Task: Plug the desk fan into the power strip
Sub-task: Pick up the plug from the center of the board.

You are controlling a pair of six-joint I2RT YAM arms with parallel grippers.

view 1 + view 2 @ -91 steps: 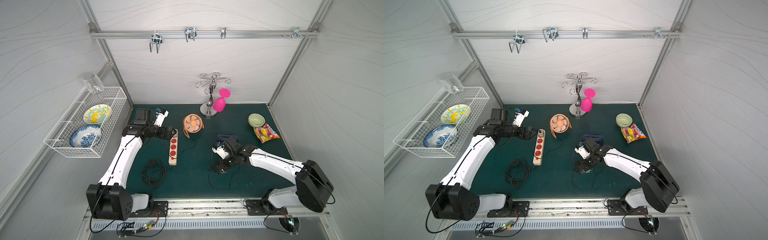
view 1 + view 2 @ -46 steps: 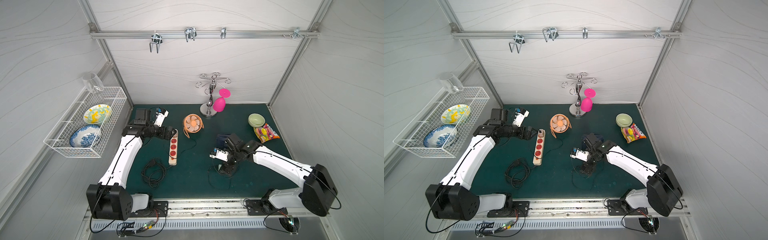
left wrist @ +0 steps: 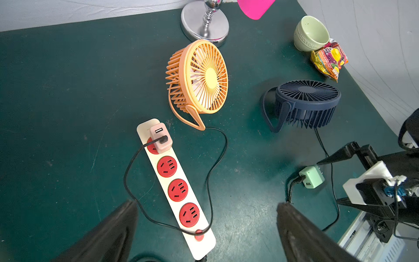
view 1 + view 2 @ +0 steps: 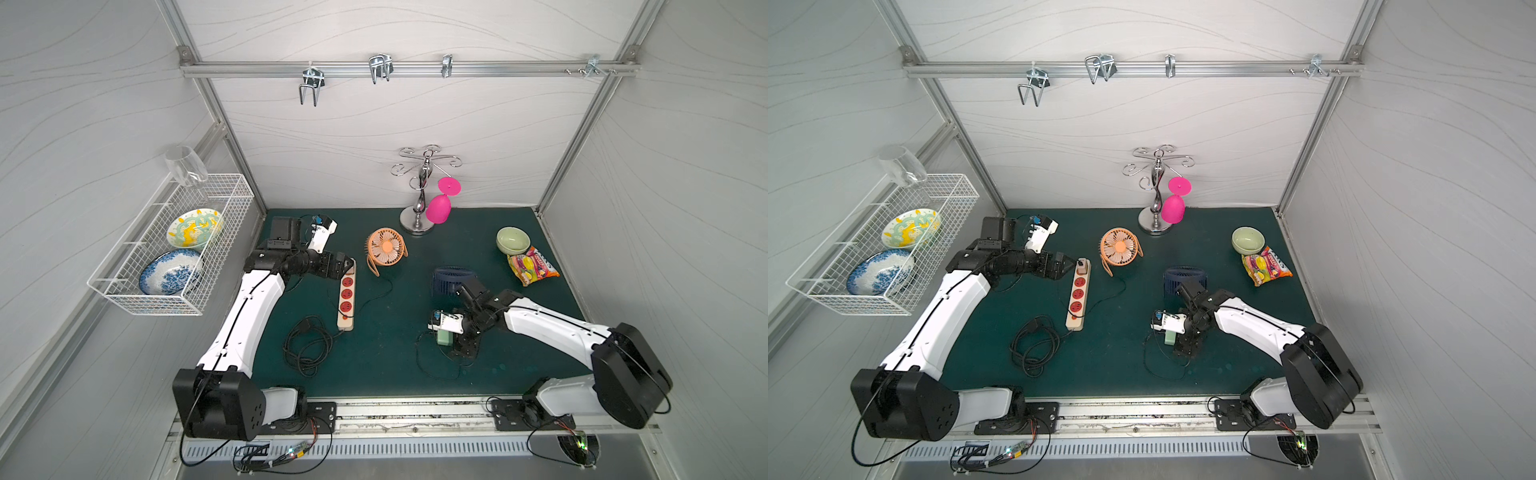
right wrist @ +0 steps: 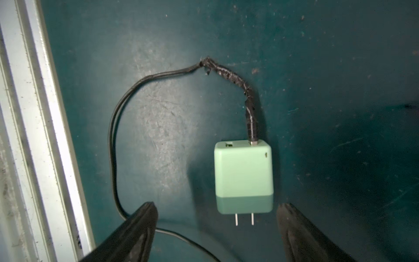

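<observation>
- Hovering over the dark green worktop point(image 5: 340, 68), the right gripper point(image 5: 217, 206) has its fingers spread wide and holds nothing. The mint-green plug adapter point(image 5: 243, 179) lies flat just ahead of it, with its two metal prongs pointing back between the fingertips.
- The adapter looks like a small, light, rigid plastic block with smooth faces that could slip. Its two opposite side faces, clear of the prongs, seem the best place to pinch. Its taped black cable point(image 5: 235, 79) is limp and may drag.
- The power strip point(image 3: 174, 181) lies well apart from the right gripper, directly below the left gripper point(image 3: 207, 204), which is also wide open and empty.
- Only the left wrist view clearly shows a pink adapter point(image 3: 159, 137) filling the strip's socket farthest from the left gripper, with three red sockets free.
- Only the right wrist view shows the prongs and the frayed tape.
</observation>
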